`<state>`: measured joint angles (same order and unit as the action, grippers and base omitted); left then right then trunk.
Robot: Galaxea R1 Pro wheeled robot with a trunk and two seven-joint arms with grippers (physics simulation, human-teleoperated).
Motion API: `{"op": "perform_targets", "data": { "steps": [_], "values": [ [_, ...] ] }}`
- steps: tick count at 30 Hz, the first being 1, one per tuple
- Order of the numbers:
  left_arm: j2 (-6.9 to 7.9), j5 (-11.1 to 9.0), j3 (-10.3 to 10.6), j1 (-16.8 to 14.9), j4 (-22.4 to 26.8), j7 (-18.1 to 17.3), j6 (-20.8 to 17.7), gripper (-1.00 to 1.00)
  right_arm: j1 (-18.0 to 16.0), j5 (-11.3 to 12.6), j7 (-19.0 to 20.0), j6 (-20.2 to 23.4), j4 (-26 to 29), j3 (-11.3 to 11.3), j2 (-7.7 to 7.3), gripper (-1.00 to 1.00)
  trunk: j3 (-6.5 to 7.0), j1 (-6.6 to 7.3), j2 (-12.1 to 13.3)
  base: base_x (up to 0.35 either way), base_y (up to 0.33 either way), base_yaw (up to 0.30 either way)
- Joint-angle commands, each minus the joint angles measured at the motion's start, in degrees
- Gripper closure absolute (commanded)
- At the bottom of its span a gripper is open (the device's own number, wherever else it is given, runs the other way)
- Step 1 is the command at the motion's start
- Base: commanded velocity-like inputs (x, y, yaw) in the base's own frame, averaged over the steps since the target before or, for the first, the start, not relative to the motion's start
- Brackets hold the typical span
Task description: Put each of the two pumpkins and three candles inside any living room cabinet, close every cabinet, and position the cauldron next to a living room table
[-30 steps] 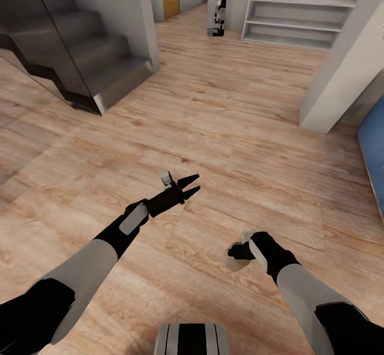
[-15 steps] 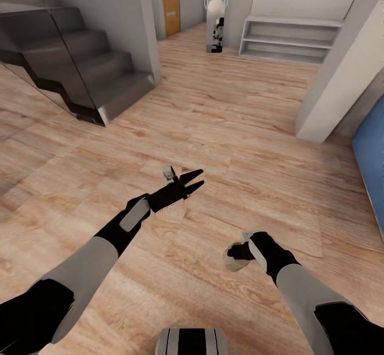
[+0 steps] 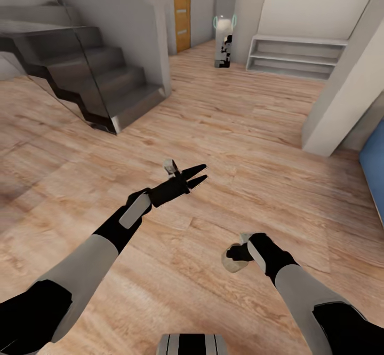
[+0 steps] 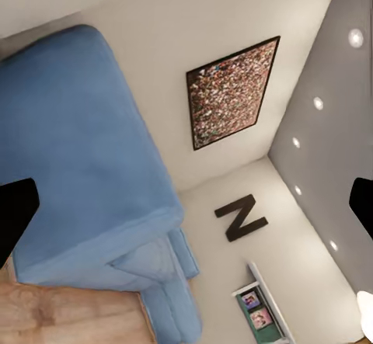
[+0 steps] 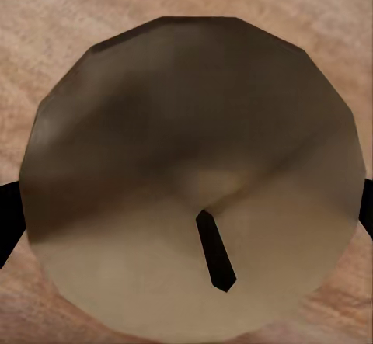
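Holding candle [image 3: 232, 259] in right gripper [image 3: 234, 253] jaws; left gripper [image 3: 195, 175] open; view shifted w/ base.

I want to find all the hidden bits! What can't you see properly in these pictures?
- Candle: right wrist view shows just its top and wick; its sides are hidden behind that.
- Right hand: in the head view, its fingers are hidden by the wrist and candle.
- Blue sofa: cut off by the head view's edge.
- Far white thing: too small to tell.
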<state>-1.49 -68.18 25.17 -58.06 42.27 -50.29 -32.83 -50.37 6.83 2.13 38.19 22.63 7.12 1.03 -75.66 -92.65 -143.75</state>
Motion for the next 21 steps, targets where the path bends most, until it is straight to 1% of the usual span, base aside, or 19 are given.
{"op": "perform_targets", "data": {
  "steps": [1,8,13,17,21],
  "values": [
    [0.00,0.04,0.03,0.03,0.29,0.01,-0.02,-1.00,0.01,0.22,-0.15,-0.03,-0.03,0.00,0.01,1.00,0.23,0.02,0.02,0.000,0.000,0.281],
    [0.26,0.03,0.05,0.05,0.69,0.02,-0.11,-1.00,0.01,-0.12,-0.36,-0.09,-0.04,0.03,0.02,1.00,1.78,0.20,0.11,0.000,0.000,0.286],
    [-0.16,0.06,0.06,0.05,0.71,0.09,-0.05,-1.00,0.18,-0.26,-0.38,-0.14,-0.21,0.09,0.09,1.00,2.88,0.33,0.18,0.000,0.000,0.288],
    [0.04,0.06,0.06,0.03,1.15,0.05,-0.11,-1.00,0.29,-0.31,-0.39,-0.36,-0.23,0.09,0.11,1.00,3.77,0.43,0.23,0.000,0.000,0.287],
    [-0.23,0.06,0.13,0.02,1.39,0.32,-0.12,-1.00,0.41,-0.32,-0.38,-0.62,-0.27,0.14,0.11,1.00,4.66,0.54,0.29,0.000,0.000,0.287]
  ]
}}
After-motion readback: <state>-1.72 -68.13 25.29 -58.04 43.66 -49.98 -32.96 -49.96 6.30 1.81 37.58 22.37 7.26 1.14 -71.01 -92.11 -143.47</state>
